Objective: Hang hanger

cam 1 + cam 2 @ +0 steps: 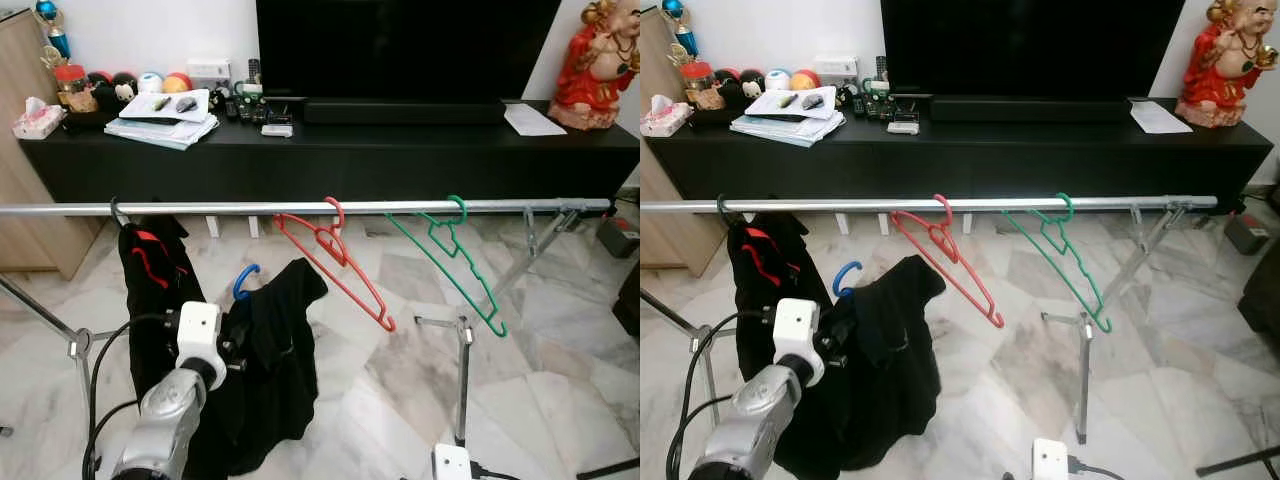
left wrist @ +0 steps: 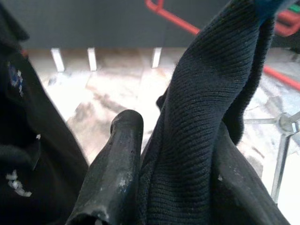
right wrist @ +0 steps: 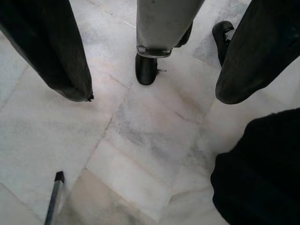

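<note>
Left eye view, left gripper (image 1: 243,345) holding blue hanger (image 1: 245,280)

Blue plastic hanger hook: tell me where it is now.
The blue plastic hanger hook pokes up from the black knitted garment at the left gripper, below the silver metal rail, left of the red plastic hanger.

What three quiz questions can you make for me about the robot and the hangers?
1. True or false: the red hanger hangs on the rail.
2. Which hook is not yet on the rail? A) green B) blue C) red
3. Fill in: the left gripper holds a black ____.

Key:
1. True.
2. B: the blue hook sits below the rail, atop the black garment; the green hanger already hangs.
3. Garment. One finger presses against the knit cloth.
</note>
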### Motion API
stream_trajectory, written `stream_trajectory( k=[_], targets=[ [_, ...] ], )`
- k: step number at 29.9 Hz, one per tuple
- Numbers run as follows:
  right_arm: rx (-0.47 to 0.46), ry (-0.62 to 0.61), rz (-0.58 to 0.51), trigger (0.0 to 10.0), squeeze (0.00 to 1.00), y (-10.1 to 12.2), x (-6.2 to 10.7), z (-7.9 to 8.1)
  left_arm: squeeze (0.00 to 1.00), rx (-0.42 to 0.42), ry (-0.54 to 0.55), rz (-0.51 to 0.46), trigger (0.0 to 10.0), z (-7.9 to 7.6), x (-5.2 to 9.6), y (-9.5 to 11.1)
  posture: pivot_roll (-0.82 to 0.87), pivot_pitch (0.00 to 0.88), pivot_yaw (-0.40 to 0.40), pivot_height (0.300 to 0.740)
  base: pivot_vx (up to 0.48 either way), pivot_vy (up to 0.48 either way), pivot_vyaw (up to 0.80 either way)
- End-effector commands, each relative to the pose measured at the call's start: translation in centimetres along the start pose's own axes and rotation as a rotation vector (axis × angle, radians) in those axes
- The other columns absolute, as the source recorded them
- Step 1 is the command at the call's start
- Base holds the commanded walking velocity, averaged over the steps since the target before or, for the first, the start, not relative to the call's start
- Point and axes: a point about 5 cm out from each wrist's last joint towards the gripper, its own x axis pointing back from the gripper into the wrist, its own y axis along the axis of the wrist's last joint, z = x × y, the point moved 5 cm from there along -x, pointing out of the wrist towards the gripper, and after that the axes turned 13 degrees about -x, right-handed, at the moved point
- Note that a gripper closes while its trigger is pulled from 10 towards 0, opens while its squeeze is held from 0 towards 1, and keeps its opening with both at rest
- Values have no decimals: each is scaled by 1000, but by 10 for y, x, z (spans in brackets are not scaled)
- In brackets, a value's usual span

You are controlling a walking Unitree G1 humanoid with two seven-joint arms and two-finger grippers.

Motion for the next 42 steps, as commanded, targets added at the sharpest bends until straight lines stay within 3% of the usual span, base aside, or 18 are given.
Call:
stream_trajectory(
  k=[1, 19, 27, 33, 42],
  targets=[
    [1, -3, 5, 10000, 0, -2, 0, 0, 0, -15, 16, -36, 10000, 6, 2, 7, -51, 99, -5, 740, 259, 0, 0],
    [13, 2, -8, 10000, 0, 6, -1, 7, 0, -25, -28, -60, 10000, -4, 4, 7, -53, 102, -10, 740, 102, 0, 0],
    [19, 3, -10, 10000, 0, 8, -1, 8, 0, -76, -120, -85, 10000, -15, 7, 11, -52, 102, -13, 740, 0, 0, 0],
    [32, 6, -12, 10000, 0, 10, -2, 9, 0, -133, -169, -99, 10000, -19, 1, 21, -49, 101, -16, 740, 0, 0, 0],
    [37, 9, -15, 10000, 0, 11, -2, 10, 0, -114, -140, -96, 10000, -17, -4, 22, -52, 95, -10, 740, 0, 0, 0]
  ],
)
